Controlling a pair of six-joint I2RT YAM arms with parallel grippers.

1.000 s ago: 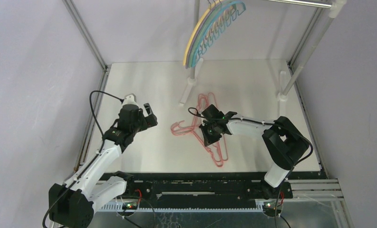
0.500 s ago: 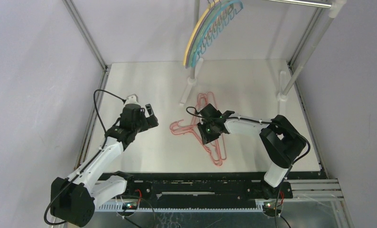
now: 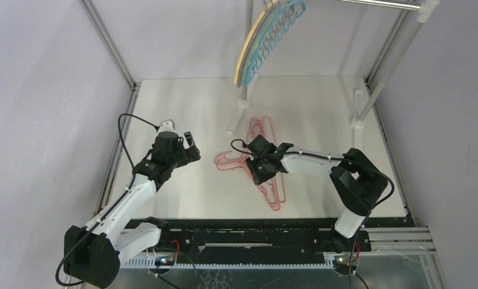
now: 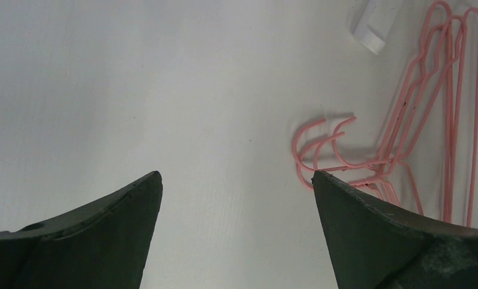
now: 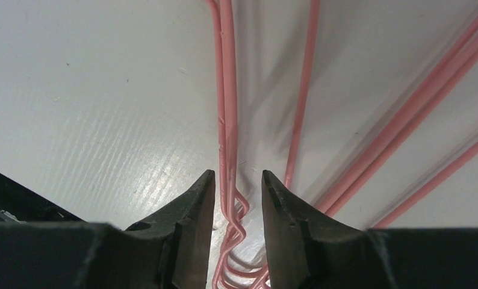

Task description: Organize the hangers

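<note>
Hanging from the rail, four coloured hangers look done; the pink hangers lie on the worktop below it, not yet hung. The right hand, part open, straddles their wires without pinching. The left hand gapes wide, empty.

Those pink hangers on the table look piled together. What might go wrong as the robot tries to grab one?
The pink hangers lie stacked, and the right hand straddles more than one thin wire, so it might lift several or drag the pile. The wires lie flat on the table, so the fingers may slip off. The left hand, open beside the hooks, is steadying nothing.
</note>
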